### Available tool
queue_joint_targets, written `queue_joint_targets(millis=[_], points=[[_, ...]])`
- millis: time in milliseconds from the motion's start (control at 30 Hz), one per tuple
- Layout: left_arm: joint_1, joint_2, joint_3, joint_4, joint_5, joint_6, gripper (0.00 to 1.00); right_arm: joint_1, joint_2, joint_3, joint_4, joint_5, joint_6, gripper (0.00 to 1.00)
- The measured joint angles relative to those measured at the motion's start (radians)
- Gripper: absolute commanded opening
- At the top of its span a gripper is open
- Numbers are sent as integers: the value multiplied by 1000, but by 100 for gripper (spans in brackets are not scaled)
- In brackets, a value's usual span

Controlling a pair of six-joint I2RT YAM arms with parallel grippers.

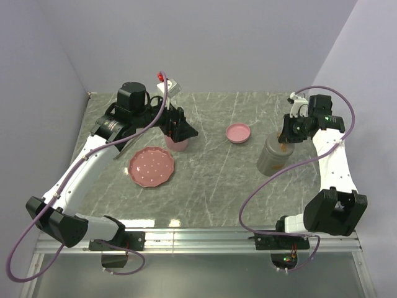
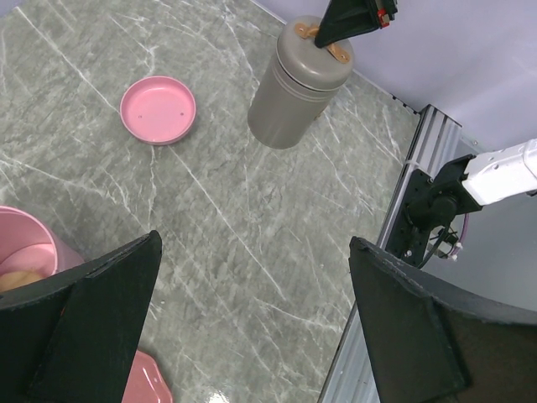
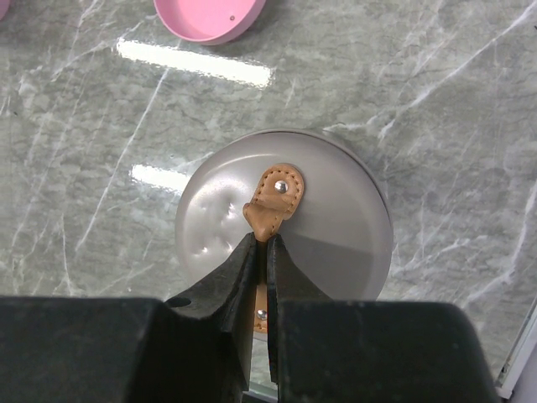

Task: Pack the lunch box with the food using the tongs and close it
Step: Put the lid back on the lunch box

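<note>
**Item: lunch-box packing, late stage (judged)**

- Landmark: pink dotted plate (image 1: 151,167), on the counter (image 1: 217,186). It lies bare, with no food on it.
- Pink cup (image 1: 177,145): just beyond the plate's far right edge, uncovered.
- Pink lid (image 1: 238,133): right of and beyond the plate, lying flat and apart from the cup.
- Grey canister (image 1: 272,158): well to the plate's right, upright, with its own top on. Taken to be the lunch box's outer shell.
- Left pincer (image 1: 178,131): spread wide, holding nothing, high above the counter, with the pink cup off to one side.
- Right pincer (image 3: 267,252): closed narrow on the tan strap (image 3: 273,201) atop the canister.
- Tongs: not made out in any view.

**Progress (judged):** The food appears to be off the plate and packed. Still to do: cover the cup, seat it in the canister and close up.

**View differences:**
- Only the left wrist view looks into the cup, where a pale beige lump (image 2: 15,281) is probably the ball. The orange-red strip is not seen.
- Only the right wrist view shows the strap pinched between the fingertips, along with the dented canister top.
- Only the top view shows the whole bare plate.
</note>
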State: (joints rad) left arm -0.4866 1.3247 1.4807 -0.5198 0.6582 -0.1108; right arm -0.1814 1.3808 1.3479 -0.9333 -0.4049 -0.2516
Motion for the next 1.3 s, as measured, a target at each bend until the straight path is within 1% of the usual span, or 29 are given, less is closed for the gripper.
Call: queue_joint_targets(millis=[867,1300], points=[[0,0,-2,0,0,13,99,-9,11,-55,35,-12,0,0],[0,0,-2,0,1,17,99,-16,14,-92,71,-43,0,0]])
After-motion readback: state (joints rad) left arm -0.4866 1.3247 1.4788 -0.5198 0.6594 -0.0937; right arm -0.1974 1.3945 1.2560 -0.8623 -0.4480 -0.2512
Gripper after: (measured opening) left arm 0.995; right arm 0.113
